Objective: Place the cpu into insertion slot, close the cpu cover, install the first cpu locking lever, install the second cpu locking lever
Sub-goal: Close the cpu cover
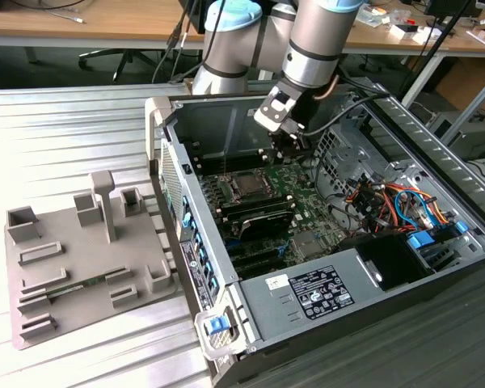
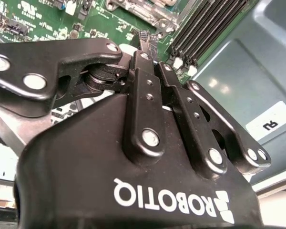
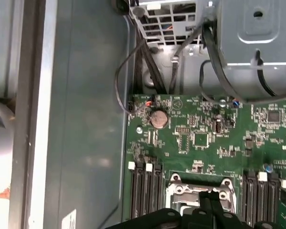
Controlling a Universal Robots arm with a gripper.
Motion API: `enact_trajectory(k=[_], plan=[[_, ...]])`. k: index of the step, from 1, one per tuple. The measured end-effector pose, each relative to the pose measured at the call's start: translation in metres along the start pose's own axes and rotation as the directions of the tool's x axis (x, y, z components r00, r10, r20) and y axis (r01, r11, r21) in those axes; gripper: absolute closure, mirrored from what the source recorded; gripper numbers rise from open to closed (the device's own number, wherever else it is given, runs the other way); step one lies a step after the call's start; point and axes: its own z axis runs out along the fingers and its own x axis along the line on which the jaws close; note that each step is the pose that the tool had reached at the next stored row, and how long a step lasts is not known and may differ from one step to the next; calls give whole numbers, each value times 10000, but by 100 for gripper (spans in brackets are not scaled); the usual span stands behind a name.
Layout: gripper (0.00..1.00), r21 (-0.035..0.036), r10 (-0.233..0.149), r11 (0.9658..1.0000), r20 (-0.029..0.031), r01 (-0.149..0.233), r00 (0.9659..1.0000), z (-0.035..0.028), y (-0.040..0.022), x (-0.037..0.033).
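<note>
An open computer case [image 1: 436,267] lies on its side with the green motherboard facing up. The insertion slot [image 1: 246,185] sits on the board between black memory slots [image 1: 259,217]. In the first wrist view the cpu cover [image 3: 178,190], a silvery frame, lies flat over the slot. I cannot make out the cpu inside it. My gripper [image 1: 296,150] hangs above the board, a little to the exterior view's right of the slot and apart from it. In the second wrist view its black fingers [image 2: 142,90] meet at the tips, shut with nothing between them.
A grey fixture plate [image 1: 65,267] with upright blocks lies on the ribbed metal table at the exterior view's left. Inside the case are a drive cage [image 3: 257,28], loose black cables [image 3: 148,67], coloured cables [image 1: 396,198] and the power supply [image 1: 307,295]. Case walls surround the board.
</note>
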Motion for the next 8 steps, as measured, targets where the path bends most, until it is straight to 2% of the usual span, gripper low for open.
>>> enact_trajectory(k=[2,6,8], plan=[[89,-1,-1,10000,-1,1,10000,2,-28,1],[89,0,0,10000,-1,0,10000,67,-209,10],[89,1,-1,10000,-1,1,10000,107,-277,14]])
